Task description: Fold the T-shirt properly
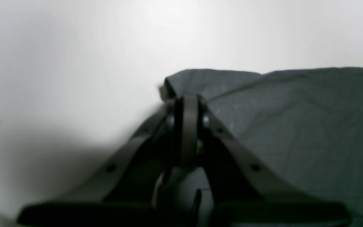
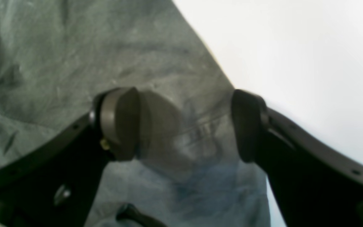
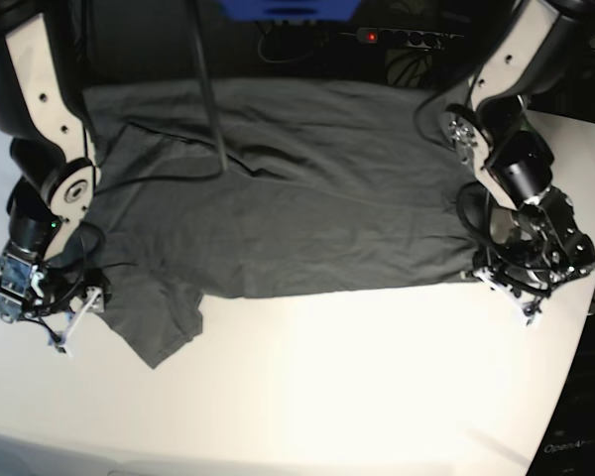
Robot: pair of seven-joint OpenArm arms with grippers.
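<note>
The T-shirt (image 3: 288, 198) lies spread across the table (image 3: 337, 397), long axis side to side. The left claw (image 1: 186, 104) is clamped on its near hem corner; the right claw (image 2: 184, 126) gapes wide over the sleeve edge, holding nothing.

1 T-shirt (image 3: 307, 198) lying around | 1 white table (image 3: 357, 387) sitting under it | 2 arms showing | 1 power strip (image 3: 402, 37) glowing

We see the T-shirt (image 3: 297, 188) spread across the table's (image 3: 357, 387) far half, one arm (image 3: 40, 139) at each side edge.
</note>
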